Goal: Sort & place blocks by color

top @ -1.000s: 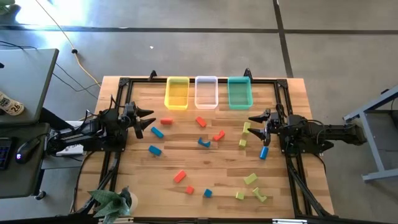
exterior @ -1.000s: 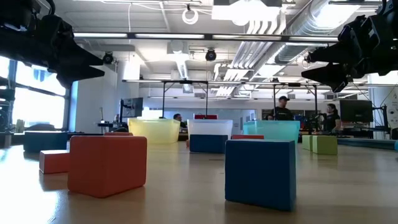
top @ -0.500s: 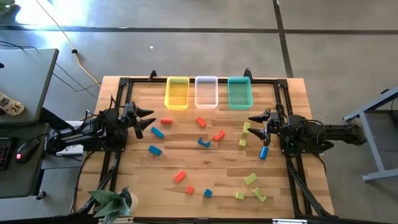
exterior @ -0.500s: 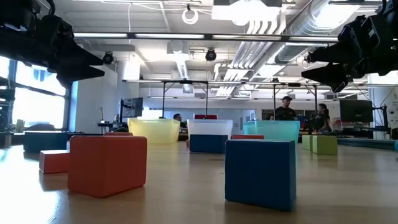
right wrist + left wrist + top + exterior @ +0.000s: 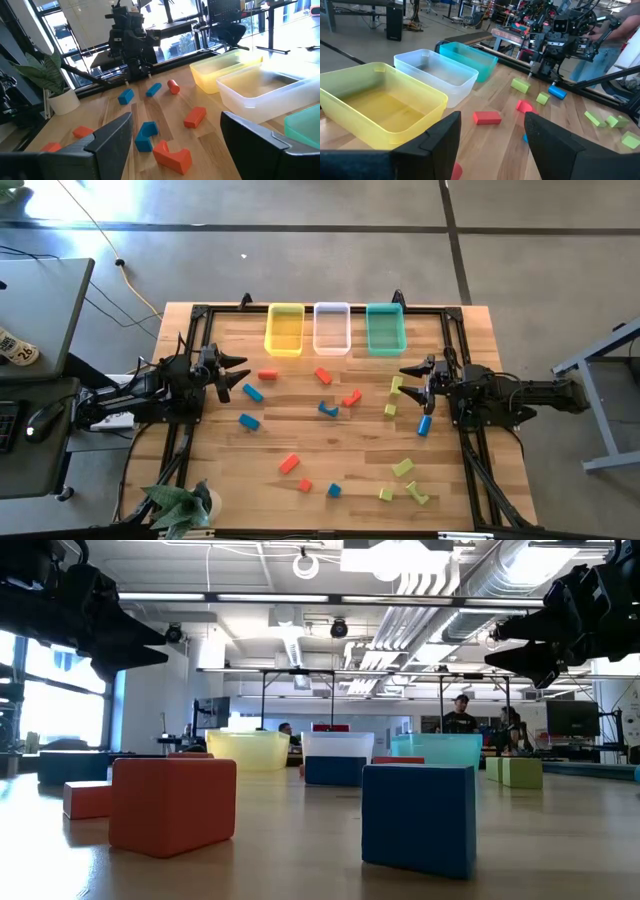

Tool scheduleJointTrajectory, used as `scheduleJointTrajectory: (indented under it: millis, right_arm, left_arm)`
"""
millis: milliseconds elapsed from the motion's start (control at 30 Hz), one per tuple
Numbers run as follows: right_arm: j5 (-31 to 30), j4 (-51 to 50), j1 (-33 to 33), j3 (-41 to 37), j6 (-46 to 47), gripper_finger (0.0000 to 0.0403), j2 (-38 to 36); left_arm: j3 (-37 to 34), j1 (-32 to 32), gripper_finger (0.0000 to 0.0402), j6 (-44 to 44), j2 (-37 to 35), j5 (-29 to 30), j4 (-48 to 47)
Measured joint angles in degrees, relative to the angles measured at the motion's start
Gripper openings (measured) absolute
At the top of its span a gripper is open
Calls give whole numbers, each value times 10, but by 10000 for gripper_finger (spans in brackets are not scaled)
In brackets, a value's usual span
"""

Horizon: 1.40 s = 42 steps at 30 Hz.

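Small blue, red-orange and yellow-green blocks lie scattered flat on the wooden table: a red bar (image 5: 267,374), a blue arch (image 5: 328,410), a red arch (image 5: 351,397), a blue cylinder (image 5: 424,425), green pieces (image 5: 402,468) near the right front. My left gripper (image 5: 238,375) hovers open above the table's left side, beside the red bar and a blue block (image 5: 252,392). My right gripper (image 5: 410,377) hovers open at the right side, next to green blocks (image 5: 396,385). Both hold nothing.
Three trays stand in a row at the far edge: yellow (image 5: 284,330), clear (image 5: 332,329), teal (image 5: 385,329). A black frame (image 5: 300,308) runs around the table. A potted plant (image 5: 180,505) sits at the near left corner. People stand in the room behind (image 5: 460,718).
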<state>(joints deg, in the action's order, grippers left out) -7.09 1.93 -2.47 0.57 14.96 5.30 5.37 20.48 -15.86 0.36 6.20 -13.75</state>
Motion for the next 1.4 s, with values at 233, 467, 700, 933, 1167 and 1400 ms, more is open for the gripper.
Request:
scheduleJointTrajectory:
  millis: [233, 467, 700, 933, 1167, 1400]
  right_arm:
    - [0, 0, 0, 0, 0, 287, 0]
    - [0, 0, 0, 0, 0, 287, 0]
    - [0, 0, 0, 0, 0, 287, 0]
    - [0, 0, 0, 0, 0, 287, 0]
    - [0, 0, 0, 0, 0, 287, 0]
    - [-3, 3, 0, 0, 13, 287, 0]
  left_arm:
    - [0, 0, 209, 0, 0, 0, 0]
    - [0, 0, 209, 0, 0, 0, 0]
    - [0, 0, 209, 0, 0, 0, 0]
    - [0, 0, 209, 0, 0, 0, 0]
    - [0, 0, 209, 0, 0, 0, 0]
    - [0, 0, 209, 0, 0, 0, 0]
